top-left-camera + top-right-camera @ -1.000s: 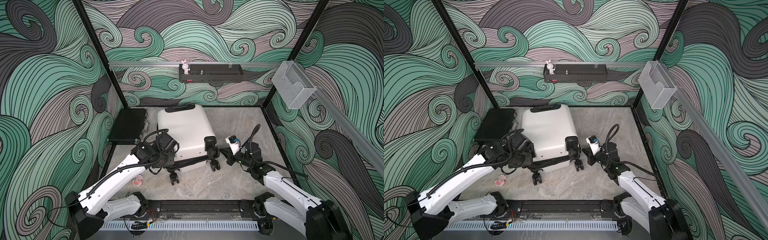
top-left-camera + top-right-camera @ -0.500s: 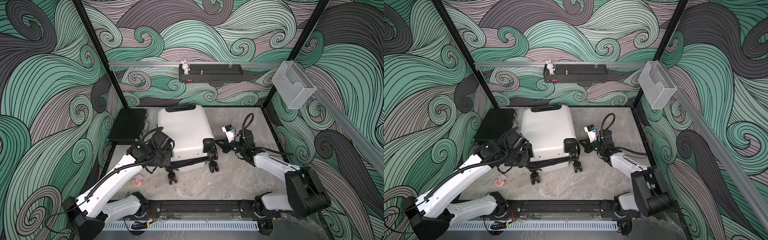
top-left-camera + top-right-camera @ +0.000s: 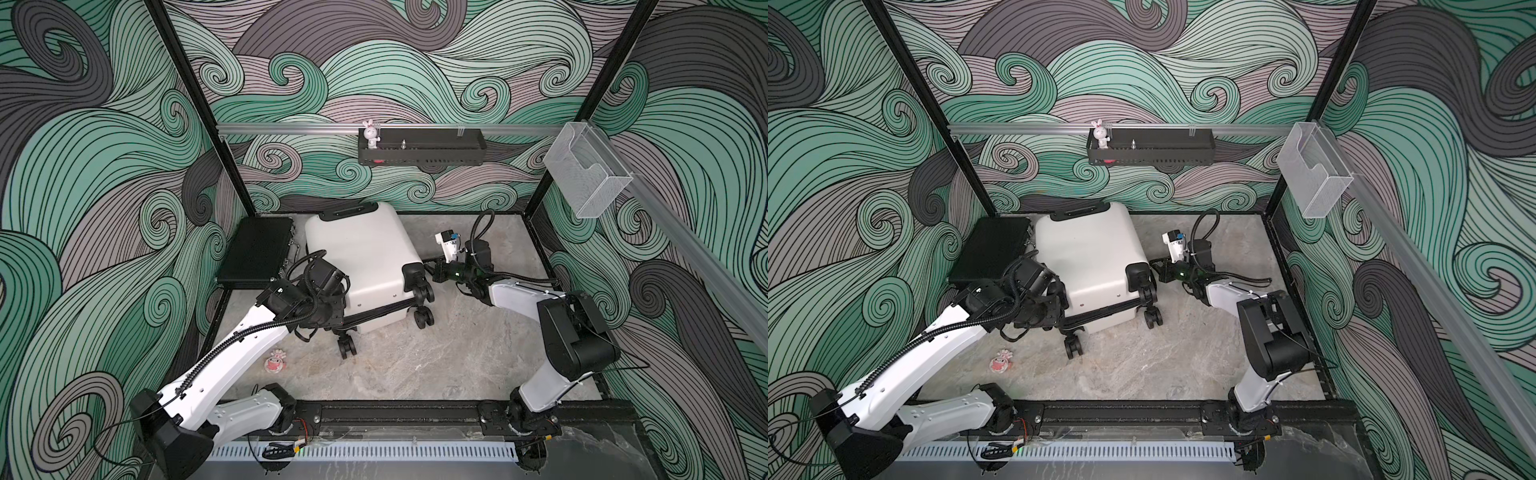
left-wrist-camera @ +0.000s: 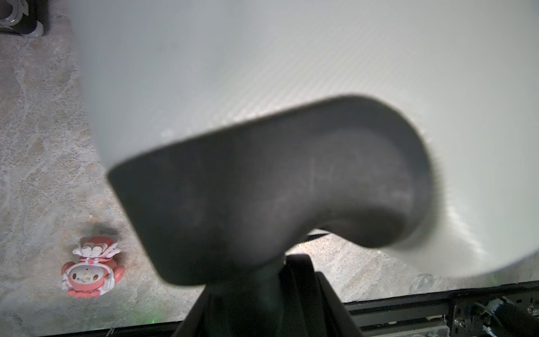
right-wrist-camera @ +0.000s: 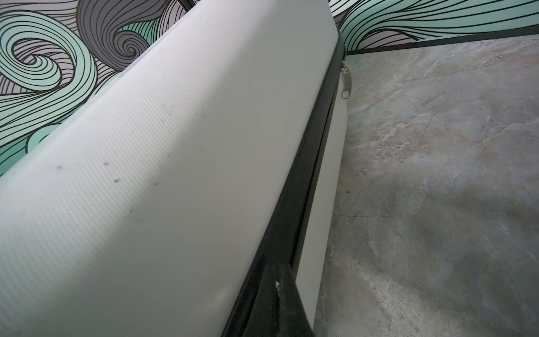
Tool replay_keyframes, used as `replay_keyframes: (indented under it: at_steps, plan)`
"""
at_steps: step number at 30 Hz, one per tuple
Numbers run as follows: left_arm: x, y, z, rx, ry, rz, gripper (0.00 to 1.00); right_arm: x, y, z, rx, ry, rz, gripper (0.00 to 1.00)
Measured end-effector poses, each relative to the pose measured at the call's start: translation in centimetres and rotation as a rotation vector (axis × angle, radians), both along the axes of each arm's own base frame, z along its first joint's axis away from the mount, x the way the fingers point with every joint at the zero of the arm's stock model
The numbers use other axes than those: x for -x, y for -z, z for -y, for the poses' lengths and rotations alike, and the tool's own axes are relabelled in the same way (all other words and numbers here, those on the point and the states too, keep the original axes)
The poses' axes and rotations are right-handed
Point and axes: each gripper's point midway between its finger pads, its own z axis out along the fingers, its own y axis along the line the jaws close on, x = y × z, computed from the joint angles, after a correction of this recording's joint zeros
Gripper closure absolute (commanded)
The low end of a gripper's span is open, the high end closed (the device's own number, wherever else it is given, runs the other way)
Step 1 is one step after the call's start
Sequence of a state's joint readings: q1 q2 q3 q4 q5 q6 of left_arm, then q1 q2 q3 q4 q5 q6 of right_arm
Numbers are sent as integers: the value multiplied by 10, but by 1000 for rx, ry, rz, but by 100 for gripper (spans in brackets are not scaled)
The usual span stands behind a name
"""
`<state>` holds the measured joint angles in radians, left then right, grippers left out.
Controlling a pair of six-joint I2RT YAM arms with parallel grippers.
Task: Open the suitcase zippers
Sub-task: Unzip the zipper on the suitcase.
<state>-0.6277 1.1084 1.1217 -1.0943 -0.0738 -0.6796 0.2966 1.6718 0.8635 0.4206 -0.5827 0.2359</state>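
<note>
While flat, suitcase (image 3: 357, 253) just beside right end effector (image 3: 434, 273).

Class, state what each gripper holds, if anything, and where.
Cannot be told. The right gripper, jaws shut, sits at the zippers of the suitcase; the left gripper, at a wheel corner, hides its jaws.

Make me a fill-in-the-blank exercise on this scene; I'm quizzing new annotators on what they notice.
1. The suitcase has a hard shell coloured ___.
2. The zipper band running round its seam is ___.
3. The flat briefcase lies beside the suitcase, on the side of the robot's ___ arm.
Missing words: white; black; left.
</note>
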Motion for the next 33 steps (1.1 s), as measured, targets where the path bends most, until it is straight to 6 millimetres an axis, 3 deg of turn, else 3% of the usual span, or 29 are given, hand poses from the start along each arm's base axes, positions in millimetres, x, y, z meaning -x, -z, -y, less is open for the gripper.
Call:
replay_keyframes:
  at_steps: [2, 5, 9, 14, 18, 21, 24, 29, 33]
  plan:
    - [-2, 0, 4, 25, -22, -3, 83, -1, -1, 4, 24, 21, 10, 86]
    - [-2, 1, 8, 39, -28, -18, 58, -11, -15, 28, 84, 119, 64, 70]
    - [1, -4, 20, 43, 45, -26, 32, -15, -61, 69, 148, 250, 183, 53]
    - [-10, -37, 27, 90, 85, 102, 17, 8, -99, 84, 199, 284, 231, 42]
    - [-18, -66, 6, 110, 25, 244, 13, 41, -113, 82, 221, 263, 206, 37]
    - [-31, -81, -27, 104, -92, 330, 11, 78, -122, 64, 253, 202, 190, 38]
    - [-41, -78, -61, 65, -201, 368, 8, 117, -138, 39, 260, 118, 173, 39]
    - [-51, -44, -107, 14, -349, 334, 8, 167, -154, -3, 260, 11, 91, 35]
    - [-56, -7, -126, 51, -436, 267, 7, 207, -139, -51, 314, -107, -1, 32]
